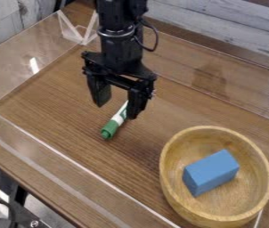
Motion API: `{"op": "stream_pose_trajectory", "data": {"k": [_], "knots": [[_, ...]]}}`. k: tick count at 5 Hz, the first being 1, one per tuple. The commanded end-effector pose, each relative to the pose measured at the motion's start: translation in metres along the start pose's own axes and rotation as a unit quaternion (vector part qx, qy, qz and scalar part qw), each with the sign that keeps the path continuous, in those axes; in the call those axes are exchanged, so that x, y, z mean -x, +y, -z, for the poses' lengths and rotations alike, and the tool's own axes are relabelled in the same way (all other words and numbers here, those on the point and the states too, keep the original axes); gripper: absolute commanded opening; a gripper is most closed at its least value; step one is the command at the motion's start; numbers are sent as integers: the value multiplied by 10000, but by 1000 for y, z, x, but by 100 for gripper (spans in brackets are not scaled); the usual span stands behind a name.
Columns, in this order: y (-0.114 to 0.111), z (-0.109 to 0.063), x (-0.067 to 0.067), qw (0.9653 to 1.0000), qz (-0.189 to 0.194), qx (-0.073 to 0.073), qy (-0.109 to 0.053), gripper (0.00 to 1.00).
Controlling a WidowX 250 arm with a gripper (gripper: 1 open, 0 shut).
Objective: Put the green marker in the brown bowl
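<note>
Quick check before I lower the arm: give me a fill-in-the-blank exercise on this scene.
The black gripper hangs above the slim white-barrelled marker with its jaws ____.
The marker's cap is ____.
Inside the round light-brown wooden bowl lies a rectangular block coloured ____.
The marker lies ____ the bowl, not inside it.

Missing words: open; green; blue; outside

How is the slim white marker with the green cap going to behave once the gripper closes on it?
The white marker with the green cap looks like a rigid plastic barrel, so it should stay stiff and probably light. Its round, smooth shape suggests it may roll on the flat wooden table or twist if pinched off-centre.
</note>
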State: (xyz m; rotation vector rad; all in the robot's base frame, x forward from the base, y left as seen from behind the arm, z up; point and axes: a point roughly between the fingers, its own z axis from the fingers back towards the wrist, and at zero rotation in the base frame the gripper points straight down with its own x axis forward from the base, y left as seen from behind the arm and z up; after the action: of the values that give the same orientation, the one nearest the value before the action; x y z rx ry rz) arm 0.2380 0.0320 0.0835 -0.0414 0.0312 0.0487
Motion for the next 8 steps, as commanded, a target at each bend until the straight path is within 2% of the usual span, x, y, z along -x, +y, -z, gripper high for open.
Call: {"op": "stream_pose_trajectory", "data": {"k": [1, 4, 8], "knots": [[3, -5, -3, 9998, 51, 27, -209, 100], [6, 6, -2, 9995, 185, 146, -228, 100], [11, 12, -5, 9988, 258, 150, -387, 100]]}}
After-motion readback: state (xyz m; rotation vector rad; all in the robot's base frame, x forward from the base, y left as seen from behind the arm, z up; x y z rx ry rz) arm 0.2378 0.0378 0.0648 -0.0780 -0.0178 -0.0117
